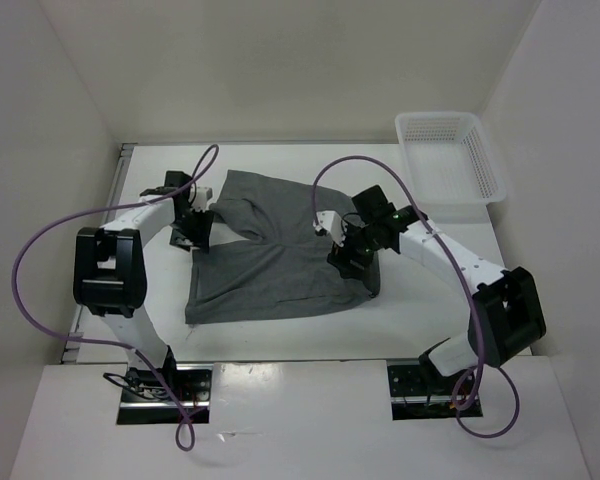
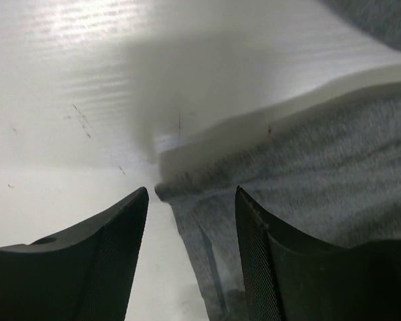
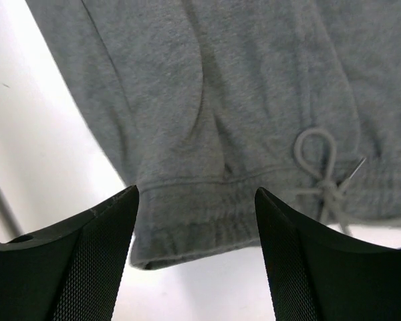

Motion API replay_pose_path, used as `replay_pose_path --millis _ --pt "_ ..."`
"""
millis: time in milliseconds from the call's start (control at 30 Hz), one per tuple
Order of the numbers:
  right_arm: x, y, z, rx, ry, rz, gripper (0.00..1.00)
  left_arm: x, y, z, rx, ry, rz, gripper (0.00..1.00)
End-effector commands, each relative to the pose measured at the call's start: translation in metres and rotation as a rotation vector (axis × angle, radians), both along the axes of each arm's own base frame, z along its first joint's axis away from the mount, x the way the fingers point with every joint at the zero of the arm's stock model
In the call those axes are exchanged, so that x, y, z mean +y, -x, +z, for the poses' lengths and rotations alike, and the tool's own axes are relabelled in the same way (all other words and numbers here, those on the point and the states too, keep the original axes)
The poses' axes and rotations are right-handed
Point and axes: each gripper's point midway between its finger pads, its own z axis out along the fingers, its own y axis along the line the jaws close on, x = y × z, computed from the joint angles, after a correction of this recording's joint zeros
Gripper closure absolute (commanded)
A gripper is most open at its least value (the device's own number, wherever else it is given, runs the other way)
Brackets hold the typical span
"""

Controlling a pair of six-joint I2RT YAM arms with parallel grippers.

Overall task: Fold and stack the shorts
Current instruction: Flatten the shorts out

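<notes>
The grey shorts (image 1: 270, 255) lie spread flat on the white table, with a small fold raised at their upper left. My left gripper (image 1: 202, 230) is at their left edge. In the left wrist view it (image 2: 192, 194) is open, with a hem corner of the shorts (image 2: 321, 167) lying between the fingers, not gripped. My right gripper (image 1: 346, 258) is over the shorts' right side. In the right wrist view it (image 3: 197, 194) is open above the gathered waistband corner of the shorts (image 3: 240, 87), with the drawstring bow (image 3: 317, 160) just to the right.
A white mesh basket (image 1: 406, 150) stands at the back right corner of the table. White walls enclose the table on the left, back and right. Purple cables loop from both arms.
</notes>
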Motion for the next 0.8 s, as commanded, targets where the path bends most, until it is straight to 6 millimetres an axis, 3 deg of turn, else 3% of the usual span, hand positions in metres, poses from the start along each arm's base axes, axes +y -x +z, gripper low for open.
replay_pose_path --millis 0,133,233,400,467,500,633,700,767 --pt "0.003 0.008 0.024 0.118 -0.095 -0.112 0.25 0.001 -0.035 0.011 -0.118 -0.008 0.000 0.37" --pt "0.001 0.023 0.035 0.271 -0.193 -0.224 0.25 -0.010 -0.034 0.008 -0.109 0.011 -0.027 0.37" --pt "0.001 0.036 0.029 0.360 -0.213 -0.266 0.25 -0.022 -0.020 -0.010 -0.024 0.036 -0.057 0.37" --pt "-0.009 0.029 0.022 0.382 -0.203 -0.344 0.25 -0.031 0.002 -0.023 0.054 0.041 -0.081 0.45" --pt "-0.011 0.030 0.014 0.405 -0.178 -0.355 0.25 -0.034 0.005 -0.026 0.073 0.040 -0.092 0.52" --pt "-0.011 0.030 0.014 0.405 -0.177 -0.355 0.25 -0.037 0.007 -0.029 0.082 0.040 -0.100 0.61" --pt "-0.022 0.020 0.019 0.401 -0.148 -0.382 0.27 -0.033 0.009 -0.039 0.114 0.014 -0.094 0.84" --pt "-0.040 0.024 0.010 0.465 -0.079 -0.390 0.30 -0.031 0.005 -0.037 0.105 0.004 -0.091 0.89" --pt "-0.054 0.038 -0.002 0.546 -0.009 -0.379 0.35 -0.031 -0.013 -0.033 0.063 -0.005 -0.088 0.92"
